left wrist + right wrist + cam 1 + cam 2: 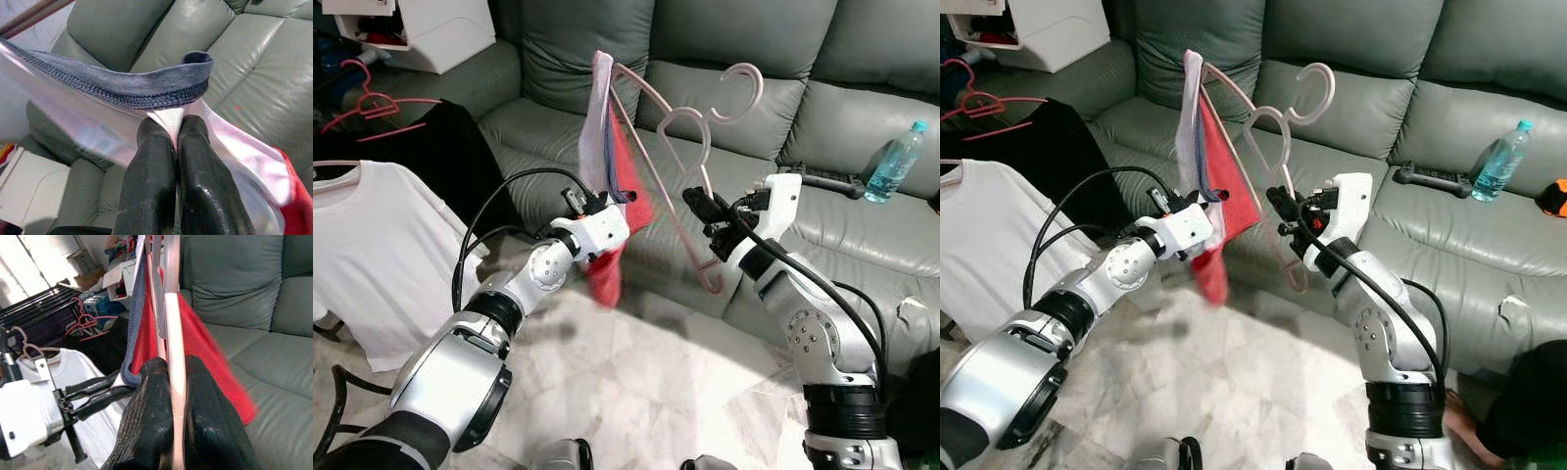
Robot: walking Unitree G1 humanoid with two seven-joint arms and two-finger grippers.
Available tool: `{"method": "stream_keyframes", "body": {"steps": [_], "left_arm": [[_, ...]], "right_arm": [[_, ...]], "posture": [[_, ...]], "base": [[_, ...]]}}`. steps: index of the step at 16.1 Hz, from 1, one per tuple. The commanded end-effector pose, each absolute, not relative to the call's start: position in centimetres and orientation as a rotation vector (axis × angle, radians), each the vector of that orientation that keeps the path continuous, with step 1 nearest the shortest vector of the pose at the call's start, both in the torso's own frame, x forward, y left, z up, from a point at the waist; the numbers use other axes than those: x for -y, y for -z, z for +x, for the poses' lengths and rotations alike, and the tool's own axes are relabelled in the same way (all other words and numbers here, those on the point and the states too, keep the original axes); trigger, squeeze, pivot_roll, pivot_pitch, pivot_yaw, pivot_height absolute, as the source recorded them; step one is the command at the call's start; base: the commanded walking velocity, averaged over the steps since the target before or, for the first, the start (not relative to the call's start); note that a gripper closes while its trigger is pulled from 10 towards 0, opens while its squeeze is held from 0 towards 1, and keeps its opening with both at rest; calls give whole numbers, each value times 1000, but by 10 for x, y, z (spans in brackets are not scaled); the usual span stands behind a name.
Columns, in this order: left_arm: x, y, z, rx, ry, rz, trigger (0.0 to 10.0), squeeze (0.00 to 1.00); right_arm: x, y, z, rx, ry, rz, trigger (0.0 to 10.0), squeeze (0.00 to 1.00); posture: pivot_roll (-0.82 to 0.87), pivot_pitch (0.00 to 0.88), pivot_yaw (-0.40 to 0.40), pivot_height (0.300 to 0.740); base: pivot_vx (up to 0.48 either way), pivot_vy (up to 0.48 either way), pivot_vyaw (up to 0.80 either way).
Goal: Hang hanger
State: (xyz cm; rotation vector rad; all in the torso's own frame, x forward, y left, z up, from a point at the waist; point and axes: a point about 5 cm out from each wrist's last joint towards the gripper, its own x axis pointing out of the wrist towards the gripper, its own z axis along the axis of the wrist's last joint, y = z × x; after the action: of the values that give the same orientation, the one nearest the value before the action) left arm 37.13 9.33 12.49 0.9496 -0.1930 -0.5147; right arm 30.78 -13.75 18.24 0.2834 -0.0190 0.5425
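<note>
One pink plastic hanger is held up tilted in front of the sofa, hook pointing up and right. A red and white garment (607,157) with a blue-grey hem (146,88) drapes over the upper left end of the hanger. My right gripper (697,203) is shut on the hanger's thin bar (173,382), low on the frame. My left gripper (590,201) is shut on the garment's edge, and its fingertips (156,142) pinch the white cloth just under the hem. The two grippers are about a hand's width apart.
A grey leather sofa (842,98) spans the back, with a water bottle (894,162) and a black handle-like object (827,179) on its seat. At left a white T-shirt (372,255) hangs by a black garment (440,147) and pink hangers (367,103). A person's leg (1518,411) is at lower right.
</note>
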Motion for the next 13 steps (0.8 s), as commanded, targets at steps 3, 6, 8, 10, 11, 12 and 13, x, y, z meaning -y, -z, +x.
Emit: {"method": "stream_keyframes", "body": {"steps": [3,6,8,10,11,12,13], "left_arm": [[-98,-107,364,134,555,999,10000,0],[-99,-105,363,133,549,1000,10000,0],[-100,-105,363,133,543,1010,10000,0],[-103,-105,364,128,531,1015,10000,0],[-103,-105,364,128,528,1013,10000,0],[-103,-105,364,129,528,1014,10000,0],[-103,-105,364,127,529,1011,10000,0]], "right_arm": [[131,-218,301,185,-610,272,10000,0],[128,-200,286,135,-709,124,10000,0],[136,-188,280,110,-701,-37,10000,0],[144,-182,277,98,-692,-92,10000,0],[148,-182,278,102,-667,-109,10000,0],[150,-182,278,105,-653,-119,10000,0],[152,-183,279,114,-639,-133,10000,0]], "posture": [[-88,40,52,740],[-86,45,51,740],[-86,45,51,740],[-86,45,51,740],[-86,45,51,740],[-86,45,51,740],[-86,45,51,740]], "base": [[0,0,0],[0,0,0],[0,0,0],[0,0,0],[0,0,0],[0,0,0],[0,0,0]]}}
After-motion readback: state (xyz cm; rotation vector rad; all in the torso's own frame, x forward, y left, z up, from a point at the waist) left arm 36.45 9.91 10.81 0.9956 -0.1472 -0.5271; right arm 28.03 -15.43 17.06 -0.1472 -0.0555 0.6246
